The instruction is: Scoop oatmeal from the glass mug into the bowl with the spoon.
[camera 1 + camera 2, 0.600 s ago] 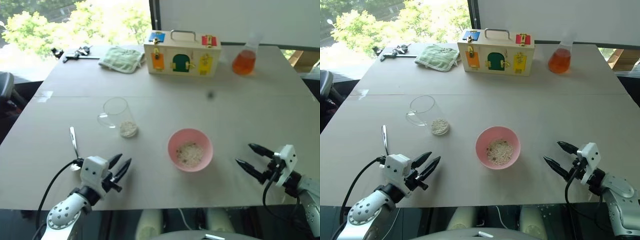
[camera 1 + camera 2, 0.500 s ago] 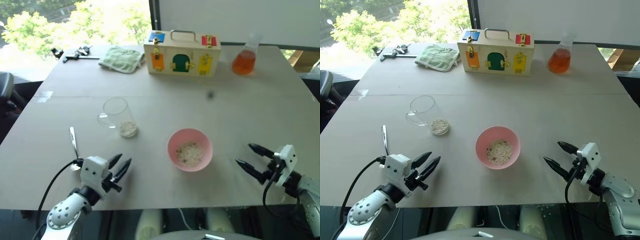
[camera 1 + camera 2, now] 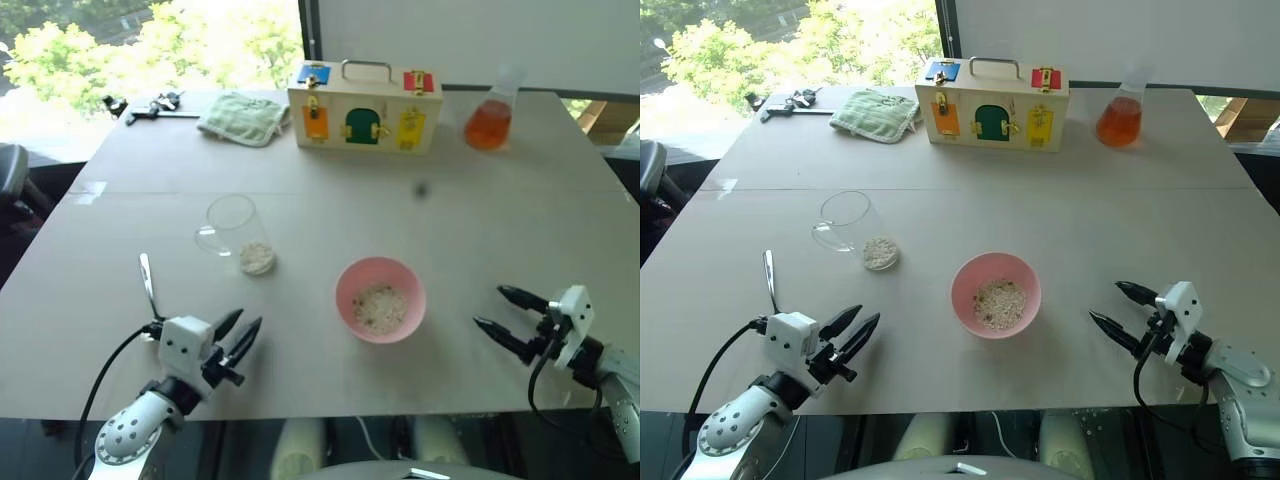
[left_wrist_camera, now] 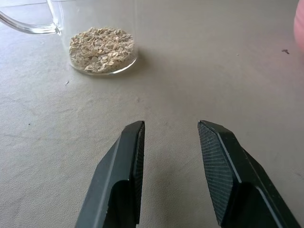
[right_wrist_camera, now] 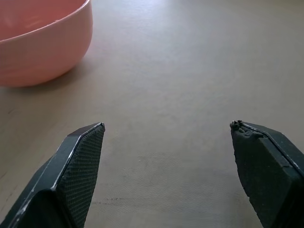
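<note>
A: We see the left tool (image 3: 243, 333) partly open and the right tool (image 3: 1122, 313) wide open, both empty, at the counter's (image 3: 480, 230) near edge.

B: Our left wrist view shows flakes of oatmeal (image 4: 101, 48); overhead they blur.

A: We count one spoon (image 3: 146, 279) near the left edge, one pink bowl (image 3: 380, 299) mid-counter, one glass mug (image 3: 236, 232) beyond, its handle cut off up close.

On the desk (image 3: 500, 230), the glass mug (image 3: 236, 232) stands left of the bowl (image 3: 380, 299); the spoon (image 3: 147, 283) lies left of both, seemingly flat
</note>
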`<move>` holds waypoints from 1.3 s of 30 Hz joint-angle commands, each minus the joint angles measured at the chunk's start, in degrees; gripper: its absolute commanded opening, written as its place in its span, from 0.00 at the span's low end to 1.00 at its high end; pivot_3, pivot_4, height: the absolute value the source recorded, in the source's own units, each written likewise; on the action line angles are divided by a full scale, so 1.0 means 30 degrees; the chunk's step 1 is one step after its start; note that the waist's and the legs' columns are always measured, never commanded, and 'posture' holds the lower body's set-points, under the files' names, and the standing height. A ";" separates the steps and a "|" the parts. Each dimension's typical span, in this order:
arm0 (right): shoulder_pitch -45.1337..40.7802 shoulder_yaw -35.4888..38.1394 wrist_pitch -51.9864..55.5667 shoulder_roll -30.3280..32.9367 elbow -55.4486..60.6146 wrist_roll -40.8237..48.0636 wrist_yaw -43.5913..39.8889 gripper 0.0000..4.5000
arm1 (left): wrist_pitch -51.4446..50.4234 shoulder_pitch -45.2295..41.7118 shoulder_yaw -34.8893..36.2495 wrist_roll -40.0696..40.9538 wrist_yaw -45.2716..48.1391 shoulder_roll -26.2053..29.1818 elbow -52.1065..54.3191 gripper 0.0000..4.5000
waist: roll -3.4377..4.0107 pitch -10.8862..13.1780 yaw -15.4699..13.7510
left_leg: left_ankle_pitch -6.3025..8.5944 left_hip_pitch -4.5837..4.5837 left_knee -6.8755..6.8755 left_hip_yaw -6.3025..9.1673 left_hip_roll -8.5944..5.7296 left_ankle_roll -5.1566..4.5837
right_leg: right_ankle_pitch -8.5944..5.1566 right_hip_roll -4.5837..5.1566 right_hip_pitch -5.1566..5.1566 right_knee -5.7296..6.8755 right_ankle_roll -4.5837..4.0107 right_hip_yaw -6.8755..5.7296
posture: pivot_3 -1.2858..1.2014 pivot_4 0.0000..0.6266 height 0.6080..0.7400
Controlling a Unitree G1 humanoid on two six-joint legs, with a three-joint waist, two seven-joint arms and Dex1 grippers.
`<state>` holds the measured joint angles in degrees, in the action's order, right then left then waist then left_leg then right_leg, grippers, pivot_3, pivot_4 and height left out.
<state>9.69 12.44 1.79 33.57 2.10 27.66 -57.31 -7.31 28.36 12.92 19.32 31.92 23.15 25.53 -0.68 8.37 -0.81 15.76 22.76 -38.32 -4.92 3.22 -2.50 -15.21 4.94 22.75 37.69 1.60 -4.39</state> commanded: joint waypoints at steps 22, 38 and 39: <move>-0.5281 -0.1680 0.5643 0.3053 0.7038 0.4161 -0.2141 0.95 | -0.7283 -0.4639 0.3321 0.4519 -0.6137 0.0228 0.5941 0.41 | -0.0023 0.0045 0.0061 | -0.0007 -0.0011 -0.0035 0.0029 -0.0001 0.0007 | 0.0026 -0.0002 -0.0029 0.0050 0.0036 0.0002 | 0.52 0.24 1.00; -0.9426 -0.4276 0.9402 0.2688 1.0206 0.6919 -0.2164 0.95 | -1.3205 -0.4082 0.8327 0.5102 -1.0632 0.0557 0.4782 0.41 | -0.0126 0.0129 -0.0002 | -0.0012 0.0006 -0.0039 0.0106 -0.0012 0.0017 | 0.0025 0.0010 -0.0040 0.0058 0.0030 -0.0088 | 0.52 0.24 1.00; -0.9500 -0.4315 0.9435 0.2660 1.0307 0.6887 -0.2121 0.95 | -1.3312 -0.4296 0.8465 0.5053 -1.0621 0.0669 0.4479 0.41 | -0.0129 0.0130 -0.0002 | -0.0013 0.0006 -0.0039 0.0108 -0.0011 0.0019 | 0.0024 0.0009 -0.0040 0.0058 0.0030 -0.0093 | 0.52 0.24 1.00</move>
<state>-17.95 -0.84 29.93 41.34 30.95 47.23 -63.44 -46.88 16.19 36.16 34.50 0.26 24.12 39.05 -1.07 8.76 -0.81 15.72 22.77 -38.44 -4.60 3.19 -2.43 -15.13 4.96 22.62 37.86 1.69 -4.67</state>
